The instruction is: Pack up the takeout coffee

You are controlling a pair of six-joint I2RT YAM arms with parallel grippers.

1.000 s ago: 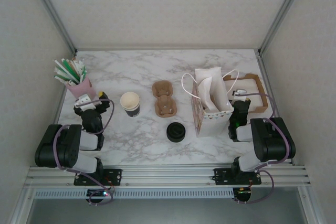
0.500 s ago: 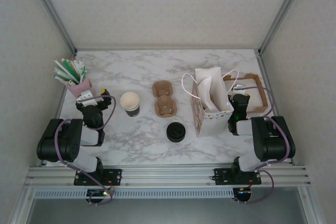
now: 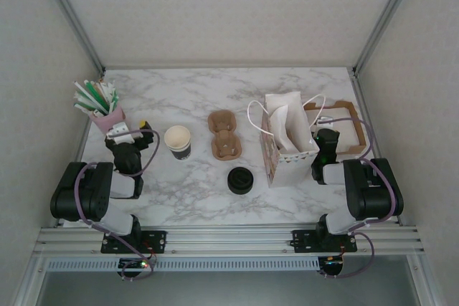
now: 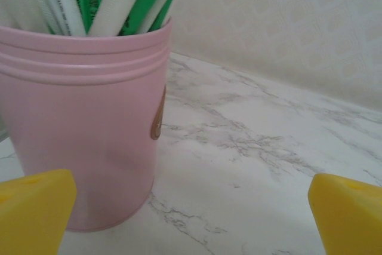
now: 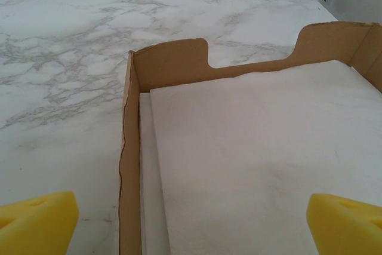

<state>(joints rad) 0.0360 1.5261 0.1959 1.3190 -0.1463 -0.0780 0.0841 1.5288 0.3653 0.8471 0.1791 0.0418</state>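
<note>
At the far left of the marble table (image 3: 193,98), a pink tin (image 3: 111,120) is seen standing upright, filled with green and white straws (image 3: 95,96). The left gripper (image 4: 191,222) is held low just beside this tin, on its right. Its yellow fingertips (image 4: 33,207) are spread wide at the two bottom corners of the left wrist view, and nothing is gripped between them. To the right of that arm, the takeout coffee is found in two parts. The paper cup (image 3: 178,141), cream above and black below, is set upright with its mouth uncovered and its cream inside showing. The black lid (image 3: 239,180) is laid flat nearer the table's front edge, well apart from the cup. Between these two, but farther back, a brown pulp cup carrier (image 3: 224,135) is placed with both wells unfilled. Next to the right, a white paper bag (image 3: 287,145) is stood open with its cord handles looped outward. The right gripper (image 5: 191,225) is positioned just right of the bag and is aimed at a cardboard tray (image 5: 126,147), in which flat white napkins (image 5: 262,159) are stacked. Its yellow fingertips (image 5: 36,219) are likewise set far apart at the lower corners of the right wrist view. Nothing is held by them, and whether the tray is touched cannot be told.
</note>
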